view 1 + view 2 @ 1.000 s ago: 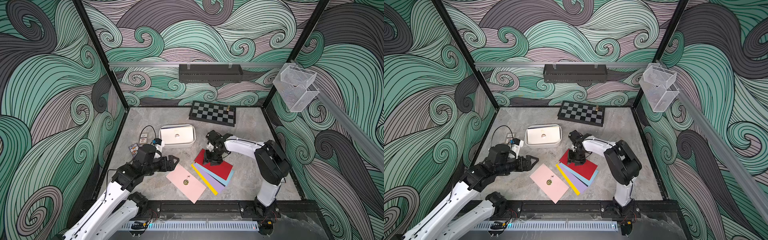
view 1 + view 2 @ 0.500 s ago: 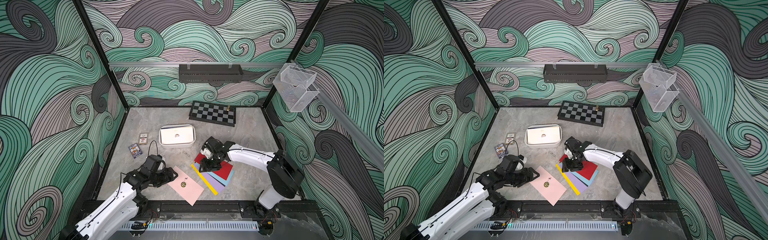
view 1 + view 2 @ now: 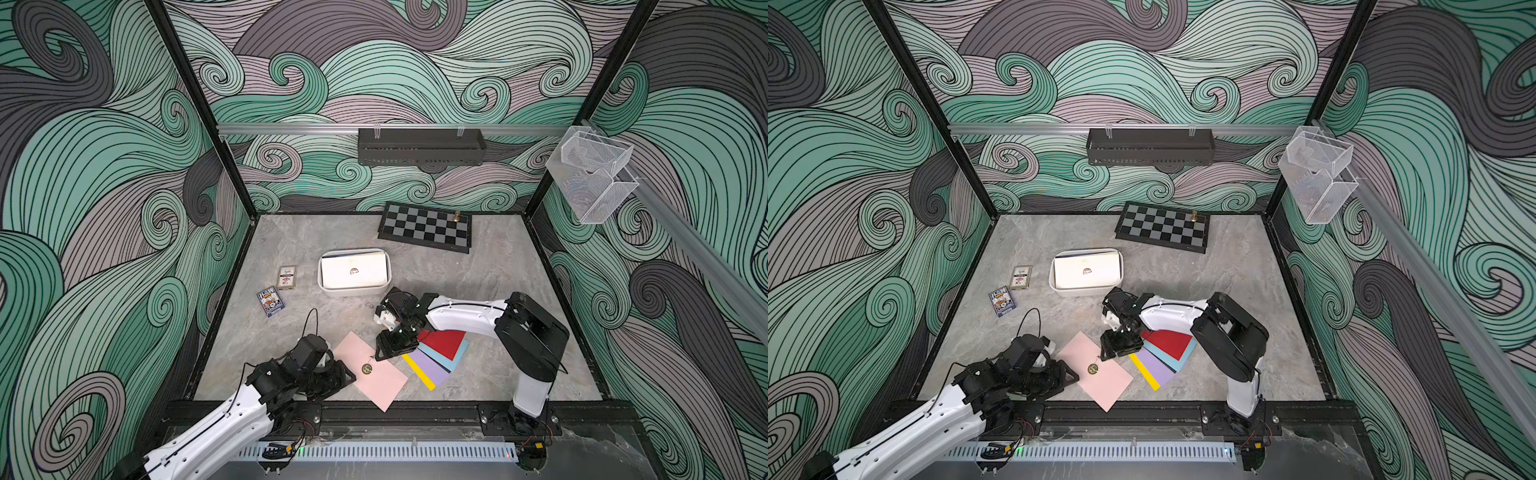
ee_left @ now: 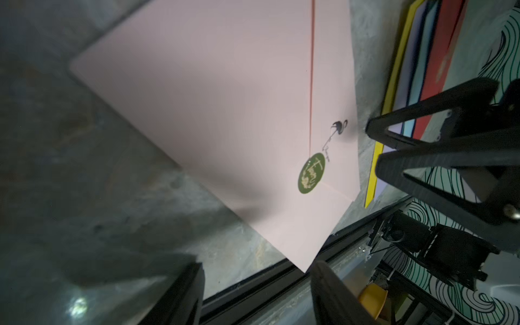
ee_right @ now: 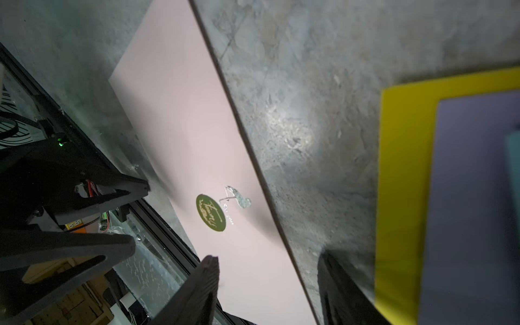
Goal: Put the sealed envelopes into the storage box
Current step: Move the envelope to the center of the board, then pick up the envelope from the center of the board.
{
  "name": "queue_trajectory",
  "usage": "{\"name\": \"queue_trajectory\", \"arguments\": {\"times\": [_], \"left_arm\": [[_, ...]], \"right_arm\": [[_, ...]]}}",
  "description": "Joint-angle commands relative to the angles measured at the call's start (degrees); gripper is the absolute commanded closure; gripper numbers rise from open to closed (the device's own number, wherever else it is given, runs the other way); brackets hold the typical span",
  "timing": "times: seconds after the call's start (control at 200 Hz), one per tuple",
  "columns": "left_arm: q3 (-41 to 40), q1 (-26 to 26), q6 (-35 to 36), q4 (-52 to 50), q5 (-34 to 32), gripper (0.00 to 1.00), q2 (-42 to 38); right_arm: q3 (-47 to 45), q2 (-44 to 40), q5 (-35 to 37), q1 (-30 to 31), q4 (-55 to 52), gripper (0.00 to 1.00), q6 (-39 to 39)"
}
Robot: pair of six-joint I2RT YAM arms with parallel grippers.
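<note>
Brackets the pink envelope (image 3: 370,368), lying flat on the counter (image 3: 498,282) well apart from the storage box (image 3: 322,283), with left tool (image 3: 348,375) and right tool (image 3: 384,351) at opposite edges, both parted fairly wide and empty, likely for prising thin paper up by an edge.

A lone envelope (image 3: 388,384) lies left of the fanned envelopes (image 3: 440,353), both before the storage box (image 3: 353,291).

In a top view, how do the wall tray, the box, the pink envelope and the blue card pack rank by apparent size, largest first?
1. wall tray, clearly the largest.
2. box and pink envelope: they look about alike, so I do not rank them.
3. blue card pack, clearly the smallest.
</note>
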Motion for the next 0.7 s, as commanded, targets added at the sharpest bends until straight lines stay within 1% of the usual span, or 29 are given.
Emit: {"name": "queue_trajectory", "arguments": {"times": [0.0,0.06,0.145,0.265,0.36,0.43,0.51,0.695], "left_arm": [[-1.0,-0.9,-2.4,8.7,0.1,0.35,6.4],[0.5,-1.0,-1.3,10.2,-1.4,0.35,10.8],[2.7,-0.9,0.0,13.8,-1.6,0.35,16.8],[7.6,-0.9,2.2,12.3,-5.9,0.35,23.0],[9.6,-0.8,2.9,13.1,-9.0,0.35,25.8],[10.1,-0.6,3.2,15.3,-9.6,0.35,27.8],[11.0,-0.3,4.0,15.5,-10.5,0.35,29.6],[9.0,0.8,3.4,18.7,-8.8,0.35,30.0]], "right_arm": [[-1.9,1.8,0.5,0.3,0.8,0.4,0.4],[-2.5,1.7,0.0,0.3,1.5,0.39,0.9],[-3.4,1.4,-1.5,0.4,3.2,0.39,2.0],[-4.3,0.3,-3.7,0.4,5.4,0.39,3.8],[-4.8,-1.0,-4.5,0.4,6.8,0.39,5.1],[-4.8,-1.7,-6.0,0.2,7.7,0.39,5.9],[-5.5,-3.0,-6.7,0.1,8.3,0.39,7.3],[-10.1,-6.8,-11.1,-1.4,19.4,0.39,13.9]]}}
